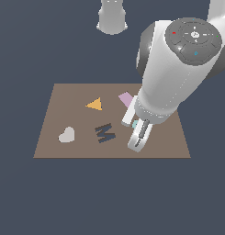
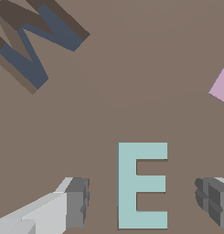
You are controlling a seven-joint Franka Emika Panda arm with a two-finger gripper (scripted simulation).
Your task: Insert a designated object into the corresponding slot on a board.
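Note:
The designated object, a pale teal E-shaped block (image 2: 138,185), lies flat on the brown board (image 2: 131,91). In the wrist view my gripper (image 2: 143,203) is open, with one fingertip on each side of the block and a clear gap to both. In the exterior view the gripper (image 1: 137,139) hangs low over the board (image 1: 63,98) on the exterior view's right, and only a sliver of the teal block (image 1: 134,124) shows beside the hand. The E-shaped slot is hidden; no dark recess shows around the block.
A dark M-shaped recess (image 1: 105,133) (image 2: 31,41) lies near the board's middle. An orange triangle (image 1: 95,104), a pink rectangle (image 1: 126,98) (image 2: 221,87) and a pale heart (image 1: 66,135) sit on the board. The arm's base (image 1: 112,18) stands beyond the far edge.

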